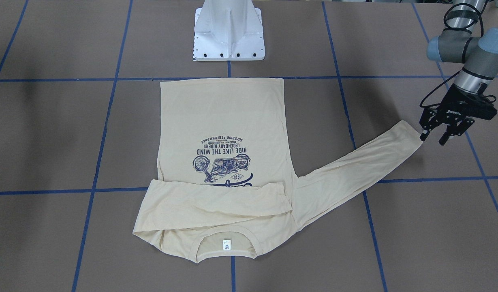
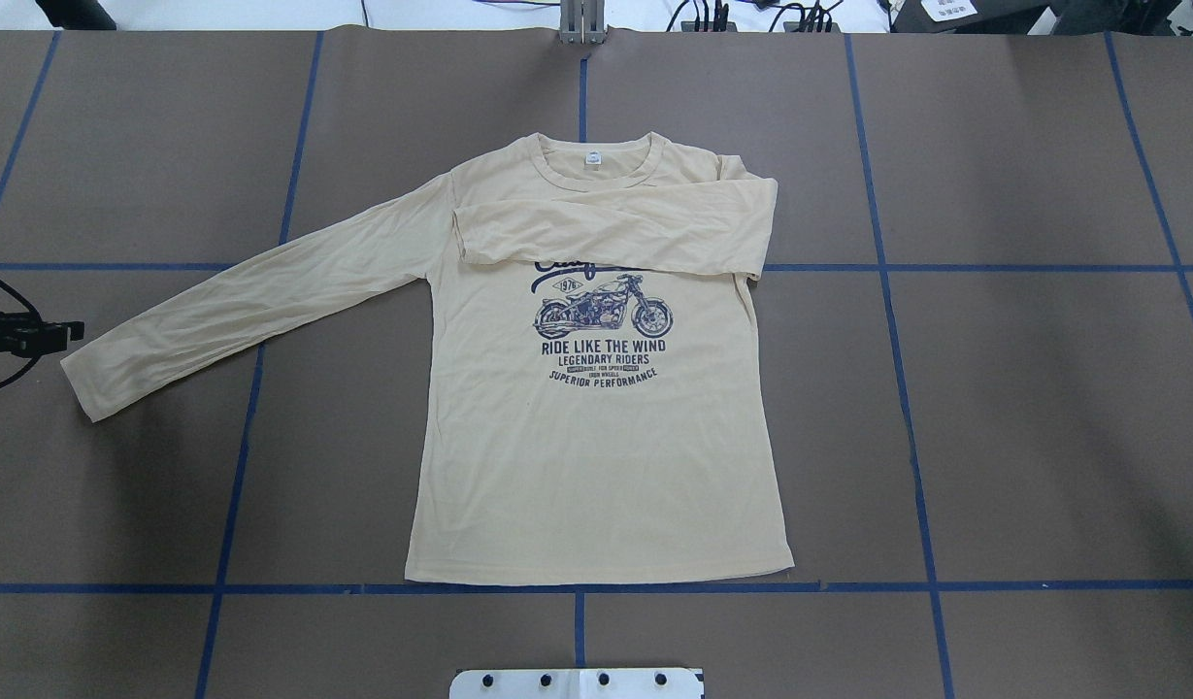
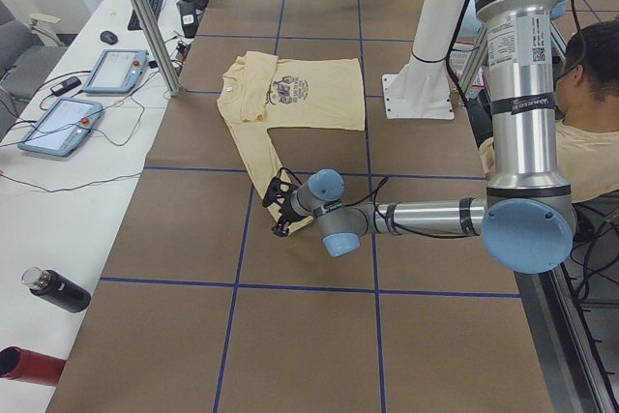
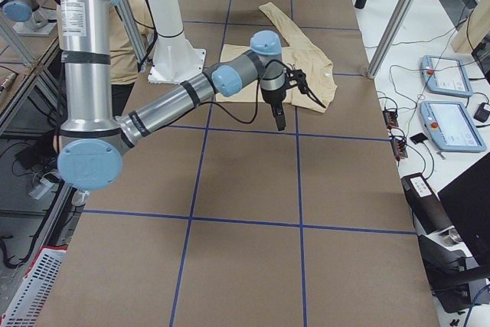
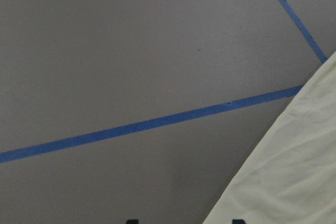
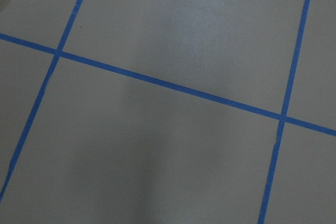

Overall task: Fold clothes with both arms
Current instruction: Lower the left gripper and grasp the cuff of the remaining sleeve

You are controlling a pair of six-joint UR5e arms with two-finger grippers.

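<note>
The outstretched sleeve (image 1: pixel 354 170) of the pale cream-yellow knit T-shirt (image 1: pixel 224 113) ends just beside the black left gripper (image 1: pixel 432 140) (fingers apart, empty). The right gripper (image 4: pixel 279 120) is empty; whether it is open I cannot tell.

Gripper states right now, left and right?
Left gripper: open, at the cuff of the T-shirt.
Right gripper: above the table; open or closed, cannot tell, seen only in the right side view.
</note>
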